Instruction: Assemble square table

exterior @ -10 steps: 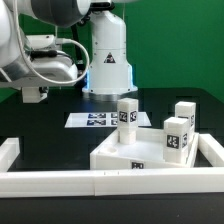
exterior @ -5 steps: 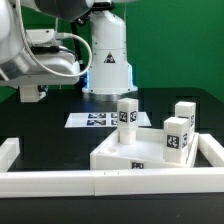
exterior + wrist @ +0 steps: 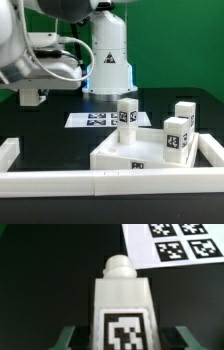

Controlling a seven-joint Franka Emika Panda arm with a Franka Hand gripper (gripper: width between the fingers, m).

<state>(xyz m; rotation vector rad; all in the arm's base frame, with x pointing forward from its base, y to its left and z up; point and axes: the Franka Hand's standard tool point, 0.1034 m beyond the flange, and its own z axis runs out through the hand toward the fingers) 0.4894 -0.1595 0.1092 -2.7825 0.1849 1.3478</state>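
The marker board (image 3: 101, 120) lies flat on the black table (image 3: 50, 125) in front of the robot's white base (image 3: 108, 60), and it shows again in the wrist view (image 3: 175, 243) as a white sheet with black tags beyond the held part. A long low white wall (image 3: 60, 180) edges the near side of the table, with a short end piece (image 3: 8, 152) at the exterior view's left and another (image 3: 210, 150) at the right.

The square table panel (image 3: 125, 158) sits inside that wall, towards the exterior view's right, a small tag on its near rim. Three white legs stand upright on it — one (image 3: 127, 114) near the back middle, one (image 3: 185, 113) at the back right, and one (image 3: 177, 138) in front of that.

The arm (image 3: 35, 55) reaches across the upper left of the exterior view, well apart from the panel; its gripper end is in frame at the left.

In the wrist view the gripper (image 3: 122, 336) pinches the fourth leg (image 3: 122, 308) — a finger (image 3: 68, 336) on each side of the tagged white block, whose rounded peg points away from the camera, above the black table.
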